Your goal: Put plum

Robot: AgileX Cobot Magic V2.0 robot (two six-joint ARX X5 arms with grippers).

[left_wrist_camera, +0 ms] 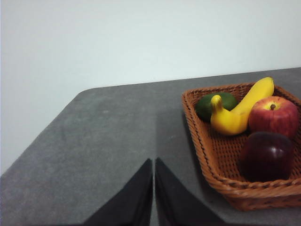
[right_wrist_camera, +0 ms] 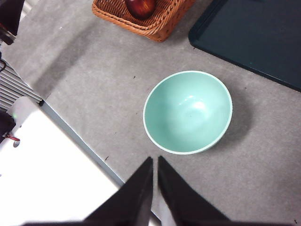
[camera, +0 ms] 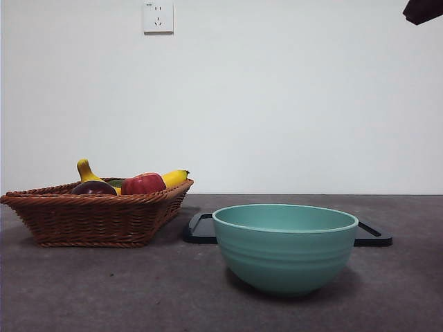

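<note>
A green bowl (camera: 285,247) sits near the front edge of the table (camera: 104,290). Behind it lies a black tray (camera: 202,228). The plum (left_wrist_camera: 266,156) is in the basket (left_wrist_camera: 221,176) with an apple (left_wrist_camera: 273,116) and a banana (left_wrist_camera: 237,113). The left gripper (left_wrist_camera: 154,162) and right gripper (right_wrist_camera: 154,160) are both closed tight, holding nothing.

Both tools (left_wrist_camera: 154,188) (right_wrist_camera: 154,188) closed, empty, aloft.

Even indoor light, soft shadows, slight blur
</note>
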